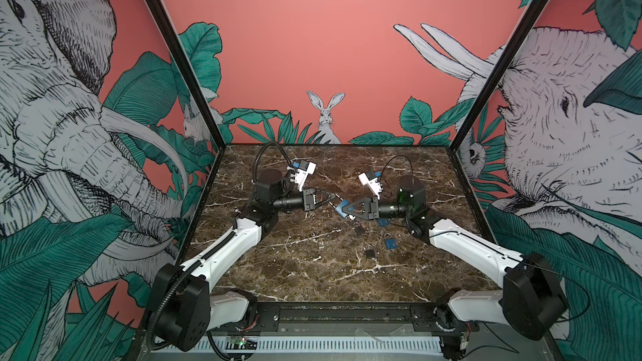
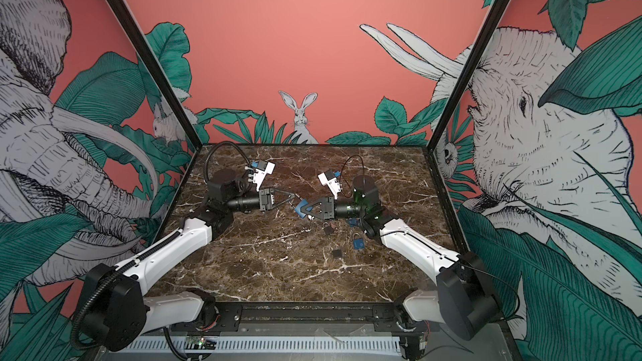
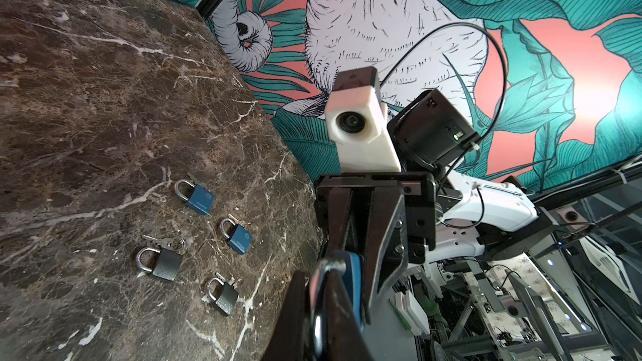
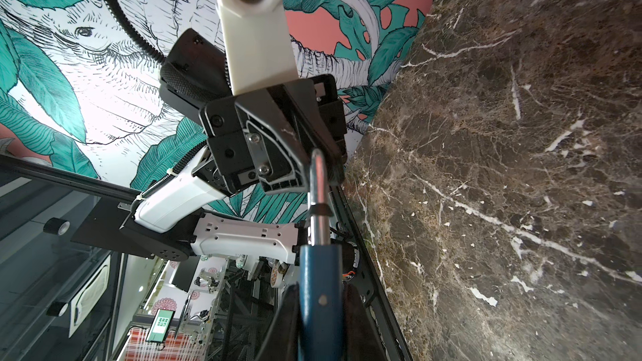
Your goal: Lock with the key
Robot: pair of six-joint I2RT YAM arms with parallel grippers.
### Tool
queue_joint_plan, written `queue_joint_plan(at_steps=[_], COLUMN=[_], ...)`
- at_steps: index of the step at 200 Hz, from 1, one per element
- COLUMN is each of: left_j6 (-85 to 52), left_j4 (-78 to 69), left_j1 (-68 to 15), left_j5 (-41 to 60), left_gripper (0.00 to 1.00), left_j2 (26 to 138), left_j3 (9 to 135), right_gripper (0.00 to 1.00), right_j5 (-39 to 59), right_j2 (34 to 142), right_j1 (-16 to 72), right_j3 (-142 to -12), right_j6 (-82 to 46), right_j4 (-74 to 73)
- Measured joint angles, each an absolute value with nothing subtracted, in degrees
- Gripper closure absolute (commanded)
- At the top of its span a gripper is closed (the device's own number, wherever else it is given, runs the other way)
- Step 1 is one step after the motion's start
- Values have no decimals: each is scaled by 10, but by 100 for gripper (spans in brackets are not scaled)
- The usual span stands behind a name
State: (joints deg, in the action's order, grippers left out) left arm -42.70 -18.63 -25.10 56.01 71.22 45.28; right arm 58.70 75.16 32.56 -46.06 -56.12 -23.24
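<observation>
So far: blue padlock [image 4: 319, 272] being held between both arms
Left pincer [image 1: 334, 197]: clenching its shackle [image 4: 319, 182]
Right pincer [image 1: 342, 207]: gripping its body
Remaining: likely inserting and turning key

Both top views sit high at 6 o'clock, looking down across the table [image 1: 305, 272] [image 2: 278, 272] toward 12. The left wrist cam [image 1: 303, 171] faces 3 up close, the right wrist cam [image 1: 370, 182] faces 9, and both catch the blue padlock [image 3: 356, 272] [image 4: 319, 272].
</observation>
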Motion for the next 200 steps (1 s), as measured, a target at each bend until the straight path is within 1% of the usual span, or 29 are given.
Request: queue_joint_plan(at_steps=[54, 109, 200], left_j6=[-446, -464, -495], left_j4=[-216, -230, -288], left_j1=[-259, -264, -295], left_j5=[518, 461, 388], left_gripper=[100, 100, 100], left_j2=[696, 672, 657], left_j3=[414, 390, 351], right_gripper=[100, 100, 100], right_j5=[588, 604, 613], right_j2=[775, 813, 832], right_j1=[325, 325, 322], right_j3=[-460, -460, -460], right_j6=[-566, -607, -626], right_j4=[-243, -316, -353])
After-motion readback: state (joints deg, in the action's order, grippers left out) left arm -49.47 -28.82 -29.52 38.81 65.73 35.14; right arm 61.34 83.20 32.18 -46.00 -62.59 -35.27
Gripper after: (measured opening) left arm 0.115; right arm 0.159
